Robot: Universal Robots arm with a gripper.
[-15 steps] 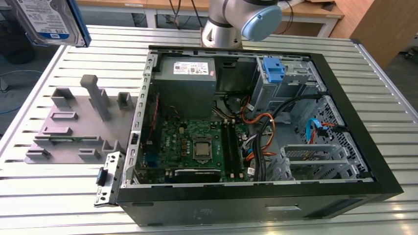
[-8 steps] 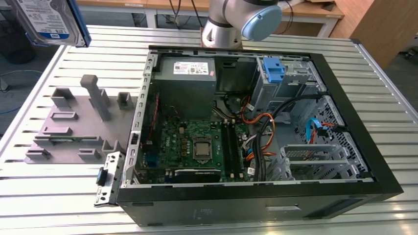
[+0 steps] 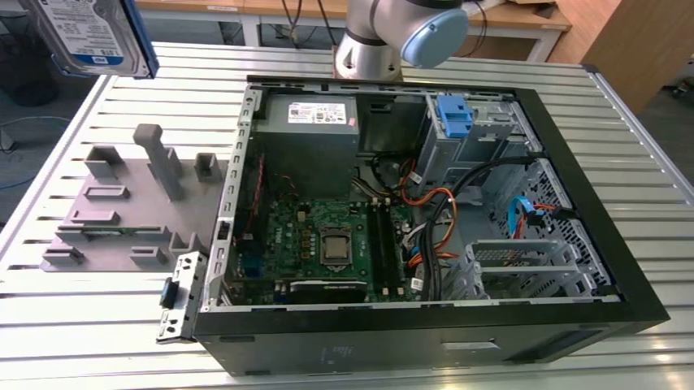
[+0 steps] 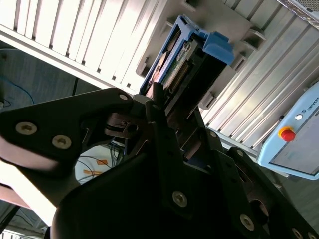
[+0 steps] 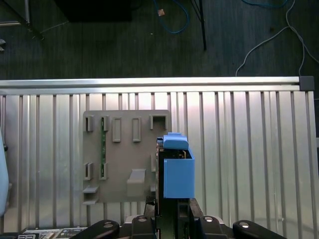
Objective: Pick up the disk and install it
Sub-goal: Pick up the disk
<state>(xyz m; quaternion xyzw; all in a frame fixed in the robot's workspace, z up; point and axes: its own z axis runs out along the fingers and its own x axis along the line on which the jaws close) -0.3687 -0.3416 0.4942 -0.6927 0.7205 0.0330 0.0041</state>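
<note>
Disk point(image 3: 93, 36) is hanging in the air, well above the grey fixture plate point(image 3: 119, 211) and clear of it, label side facing the ext. cam. I'm seeing the gripper point(image 4: 172, 107) clamping it, a finger on each side and the fingers point(image 4: 158, 117) pressing against the drive body w/ no gap. The blue carrier end point(image 5: 177, 174) is pointing away from the wrist. In the first wrist view the disk is sitting over one edge of the plate, w/ the plate's slots showing beside it. The plate is lying flat on the slatted metal table point(image 3: 130, 89). Just beside the plate, on the exterior view's right of it, the open PC case point(image 3: 607, 268) is lying on its side w/ the mainboard point(image 3: 325, 244) showing.
</note>
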